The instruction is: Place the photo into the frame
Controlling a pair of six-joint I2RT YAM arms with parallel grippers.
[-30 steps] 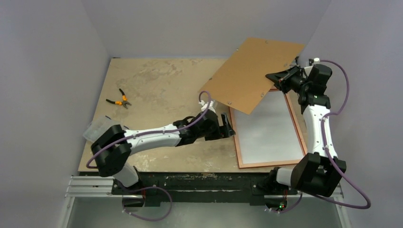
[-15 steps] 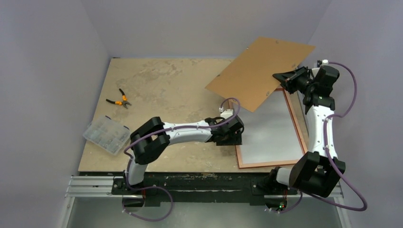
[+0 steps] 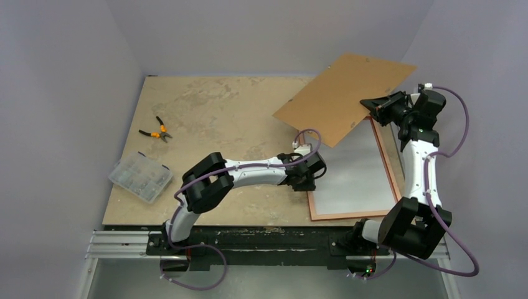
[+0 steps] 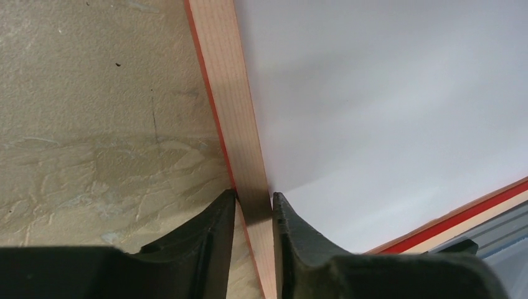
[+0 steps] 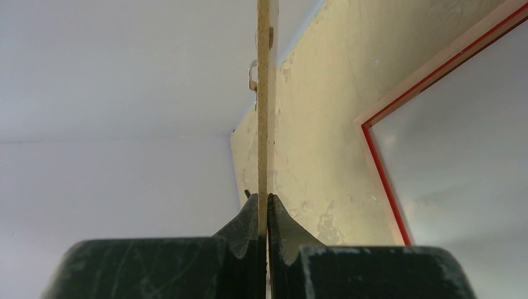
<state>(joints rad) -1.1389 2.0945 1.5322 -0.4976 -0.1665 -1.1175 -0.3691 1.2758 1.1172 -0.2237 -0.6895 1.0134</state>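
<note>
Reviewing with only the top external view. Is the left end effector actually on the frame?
Observer: Yes. Left wrist view shows the left end effector straddling a rail of the frame, one finger tight on each side.
Operator: Does the right one really hold the board?
Observer: Yes. Right wrist view shows the right end effector shut on the board, seen edge-on.
Operator: Anything on that board?
Observer: A small metal loop sticks out of one face.
</note>
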